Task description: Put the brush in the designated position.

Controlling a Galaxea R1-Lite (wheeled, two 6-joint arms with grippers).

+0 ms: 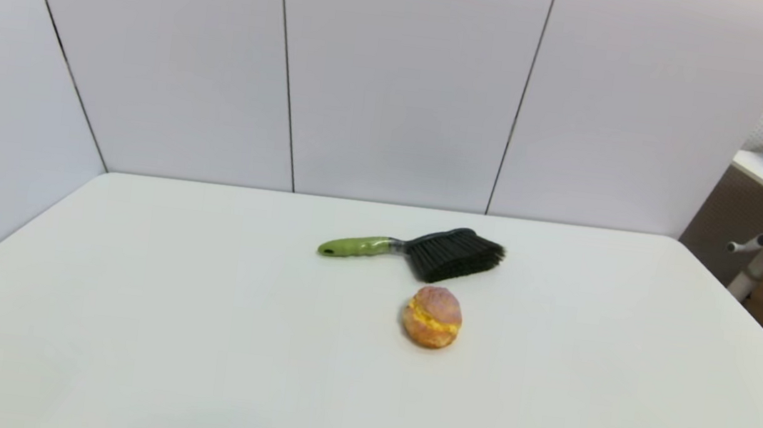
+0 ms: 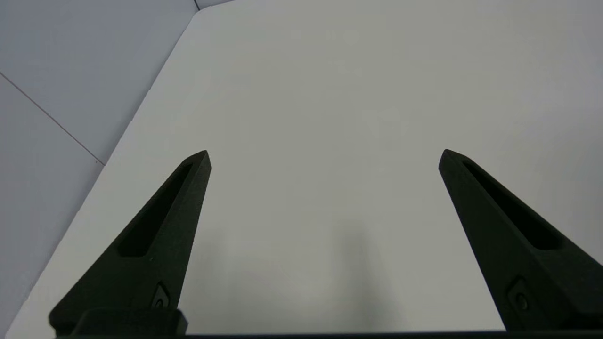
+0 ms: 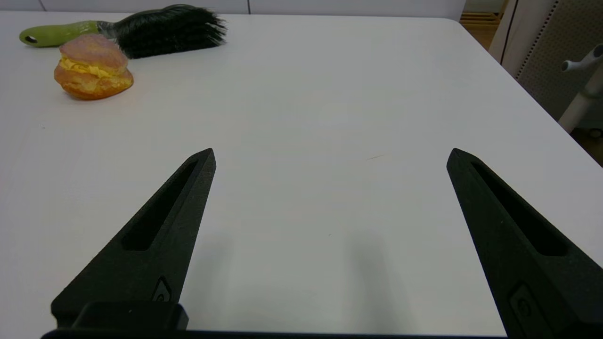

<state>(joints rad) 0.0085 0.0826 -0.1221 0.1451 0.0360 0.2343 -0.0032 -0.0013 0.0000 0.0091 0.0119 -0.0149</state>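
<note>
Left gripper (image 2: 325, 153) and right gripper (image 3: 331, 151) both spread wide, holding nothing, low over white table (image 1: 195, 336), brush (image 1: 420, 249) lying beside bun (image 1: 432, 317), grey panel walls (image 1: 397, 79) behind.

White table (image 1: 195, 336), grey panel walls (image 1: 397, 79)

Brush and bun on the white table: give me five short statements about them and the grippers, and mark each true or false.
1. The brush lies flat on the table, farther from the robot than the bun. True.
2. The brush's green handle points to the robot's right. False: the handle points to the robot's left, the black bristles to its right.
3. The bun touches the brush. False: in the head view bare table shows between them.
4. The right gripper is open, holding nothing. True.
5. The left gripper is shut on the brush. False: it is open over bare table, with no brush in its view.
</note>
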